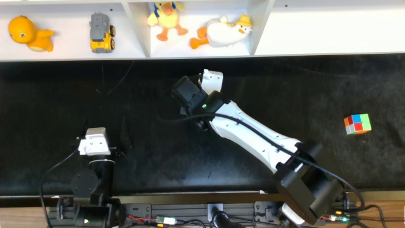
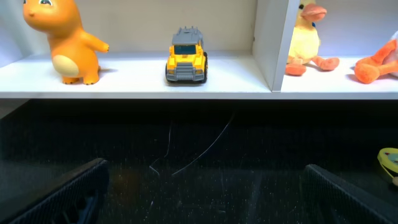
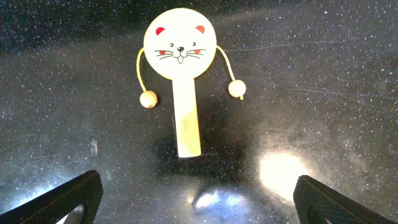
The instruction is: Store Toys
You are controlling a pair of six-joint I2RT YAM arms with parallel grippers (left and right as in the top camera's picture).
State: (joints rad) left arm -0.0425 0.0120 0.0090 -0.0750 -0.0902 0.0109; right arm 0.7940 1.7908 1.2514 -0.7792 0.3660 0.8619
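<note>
Toys (image 1: 102, 33) are filling the far shelf (image 1: 316, 31) while rattle (image 3: 180, 74) and cube (image 1: 357, 124) are lying unstored, left tool (image 2: 205, 193) and right tool (image 3: 199, 196) gaping empty.

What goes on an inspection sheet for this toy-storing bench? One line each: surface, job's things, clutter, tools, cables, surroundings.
Surface: black speckled table.
Job's things: cat-face rattle and colour cube on the table; orange figure, yellow truck, yellow duck, white duck in the white shelf.
Clutter: nothing seen.
Tools: left tool open, facing the shelf; right tool open, above the rattle.
Cables: black leads along the right arm.
Surroundings: metal rail and wooden strip along the front edge.
</note>
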